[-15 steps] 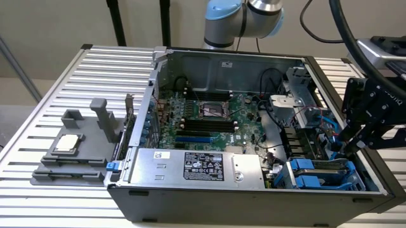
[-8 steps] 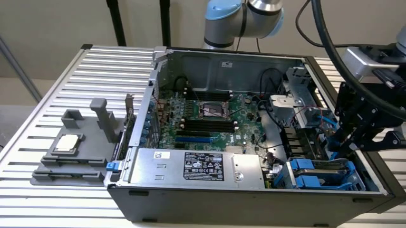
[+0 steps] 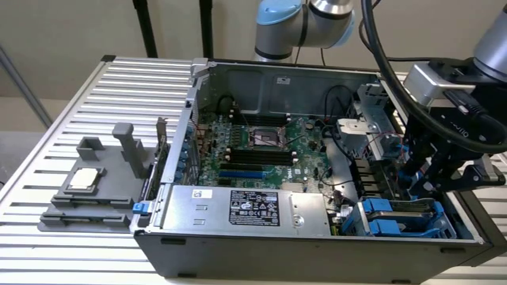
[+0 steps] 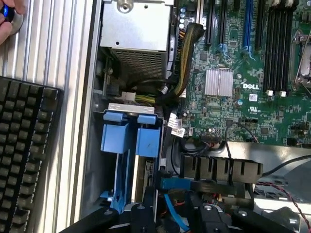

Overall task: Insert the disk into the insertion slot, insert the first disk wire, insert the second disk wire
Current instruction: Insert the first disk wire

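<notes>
The insertion slot (image 3: 372, 209) is the grey drive cage in the near corner of the open computer case, on the exterior view's right. The disk's blue carrier (image 3: 400, 225) fills it, and the carrier's blue clips (image 4: 129, 133) stand at one end. My gripper (image 3: 424, 184) hangs just above the cage's far end. In the wrist view, my gripper (image 4: 172, 213) is open, its dark fingers (image 4: 140, 213) apart. A thin blue wire (image 4: 171, 206) runs between them, up to a blue plug (image 4: 175, 183) at the cage's end. Whether the plug is seated I cannot tell.
The silver power-supply box (image 3: 237, 208) lies beside the cage, with the motherboard (image 3: 253, 148) beyond it. A bundle of black and yellow cables (image 4: 180, 63) runs close to the cage. A grey stand with a small chip (image 3: 87, 184) sits on the ribbed table. A keyboard (image 4: 24, 145) and a hand (image 4: 7, 22) are outside the case.
</notes>
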Controlling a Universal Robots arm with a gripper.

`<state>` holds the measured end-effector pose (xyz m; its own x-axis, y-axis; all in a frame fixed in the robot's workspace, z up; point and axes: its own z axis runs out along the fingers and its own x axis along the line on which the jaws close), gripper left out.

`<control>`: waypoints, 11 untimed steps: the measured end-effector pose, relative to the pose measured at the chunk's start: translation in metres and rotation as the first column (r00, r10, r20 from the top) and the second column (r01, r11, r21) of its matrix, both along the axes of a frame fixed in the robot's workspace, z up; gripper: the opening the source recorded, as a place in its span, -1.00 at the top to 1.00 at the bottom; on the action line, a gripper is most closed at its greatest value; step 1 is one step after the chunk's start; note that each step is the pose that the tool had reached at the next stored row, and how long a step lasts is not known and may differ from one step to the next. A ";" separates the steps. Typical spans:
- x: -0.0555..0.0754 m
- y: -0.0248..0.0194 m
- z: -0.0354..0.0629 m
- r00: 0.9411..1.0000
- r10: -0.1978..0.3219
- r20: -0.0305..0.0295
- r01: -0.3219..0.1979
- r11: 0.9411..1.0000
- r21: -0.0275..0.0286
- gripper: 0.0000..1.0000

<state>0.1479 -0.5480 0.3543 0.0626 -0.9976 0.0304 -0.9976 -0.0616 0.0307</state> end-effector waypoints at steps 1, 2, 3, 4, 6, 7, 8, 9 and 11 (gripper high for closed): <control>0.000 -0.0018 0.0001 1.000 0.000 0.000 0.000 1.000 0.001 0.22; 0.000 -0.0042 0.0002 1.000 0.000 0.000 0.000 1.000 0.003 0.22; 0.000 -0.0069 0.0003 1.000 0.000 -0.001 0.000 1.000 0.005 0.22; 0.000 -0.0097 0.0003 1.000 0.000 -0.002 0.000 1.000 0.006 0.22; 0.000 -0.0154 0.0004 1.000 0.000 -0.004 0.000 1.000 0.010 0.22; 0.000 -0.0183 0.0003 1.000 0.000 -0.006 0.000 1.000 0.012 0.22; 0.001 -0.0209 0.0004 1.000 0.000 -0.008 0.000 1.000 0.015 0.22; 0.001 -0.0235 0.0003 1.000 0.000 -0.010 0.000 1.000 0.018 0.22; 0.001 -0.0281 0.0004 1.000 0.000 -0.014 0.000 1.000 0.024 0.22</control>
<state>0.1491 -0.5762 0.3546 0.0629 -0.9980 0.0057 -0.9971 -0.0626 0.0430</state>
